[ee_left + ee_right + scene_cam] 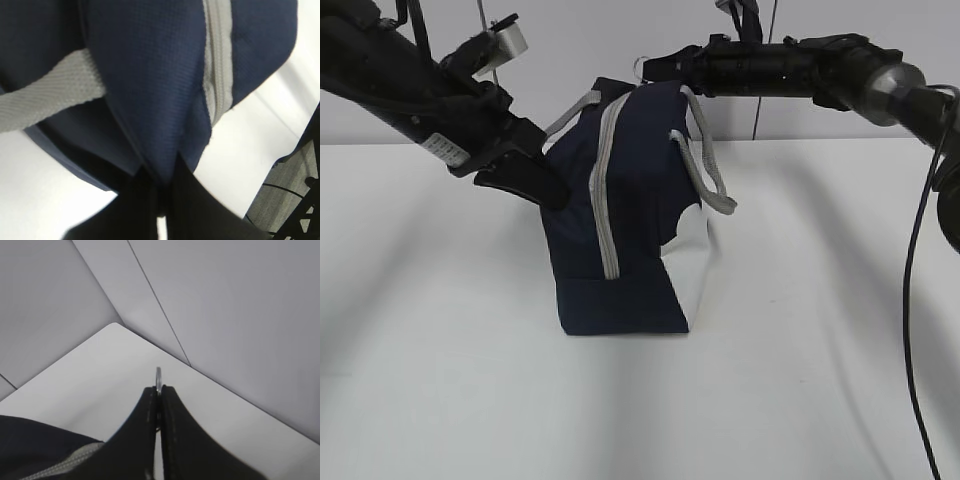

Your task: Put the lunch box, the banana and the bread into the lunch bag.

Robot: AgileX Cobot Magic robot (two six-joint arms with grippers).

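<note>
The navy lunch bag [630,220] stands tilted on the white table [440,380], its top leaning right and its grey zipper trim [605,190] closed along the near side. My left gripper [555,195] is shut on a fold of the lunch bag's fabric [150,75] at its left side. In the left wrist view the black fingers [195,205] pinch that fold, with a grey strap handle [45,100] beside it. At the bag's top, my right gripper [645,68] is shut on the metal ring pull [158,376], which pokes out between the fingertips. The lunch box, the banana and the bread are out of view.
A grey strap handle [710,170] hangs down the bag's right side over its white side panel [695,265]. A black cable [915,300] dangles at the far right. A grey panelled wall [570,50] stands behind the table.
</note>
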